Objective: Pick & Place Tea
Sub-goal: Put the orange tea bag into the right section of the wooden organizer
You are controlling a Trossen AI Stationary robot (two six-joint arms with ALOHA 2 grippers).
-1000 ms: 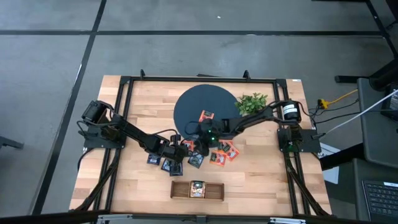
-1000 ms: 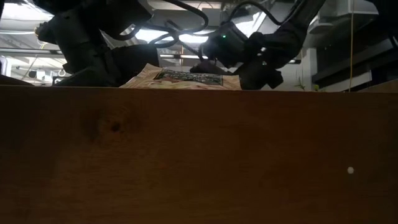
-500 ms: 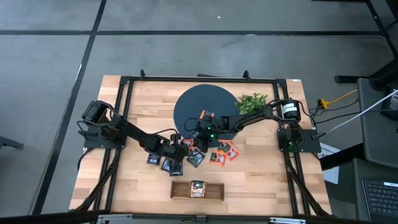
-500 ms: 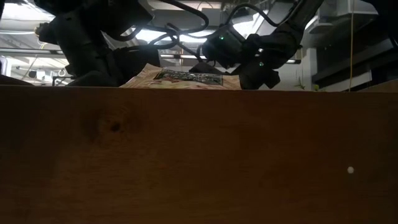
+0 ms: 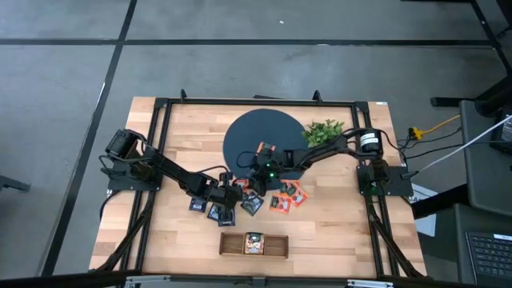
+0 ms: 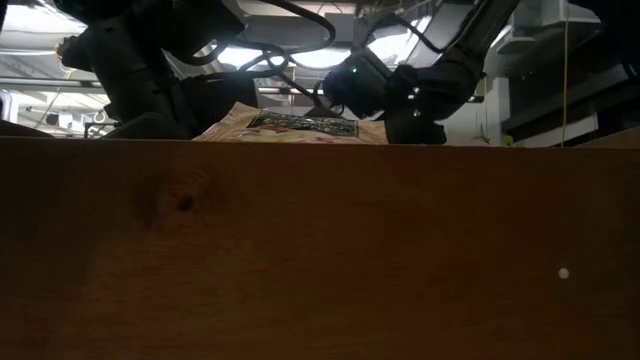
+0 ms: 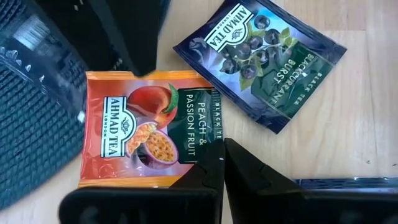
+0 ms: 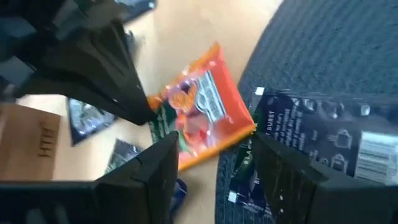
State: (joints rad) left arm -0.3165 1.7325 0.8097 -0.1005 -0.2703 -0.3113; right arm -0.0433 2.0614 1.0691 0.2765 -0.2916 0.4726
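Pick step: left gripper (image 7: 221, 158) closed at the edge of the orange sachet (image 7: 146, 127) at frame centre in the high view, right gripper (image 8: 214, 155) open above it; next, probably hand over to the right gripper.

The high view looks straight down on the whole surface (image 5: 176, 136) from far above, while the low view looks level across its edge. Both wrist views sit close over the same orange peach sachet (image 7: 146, 137).
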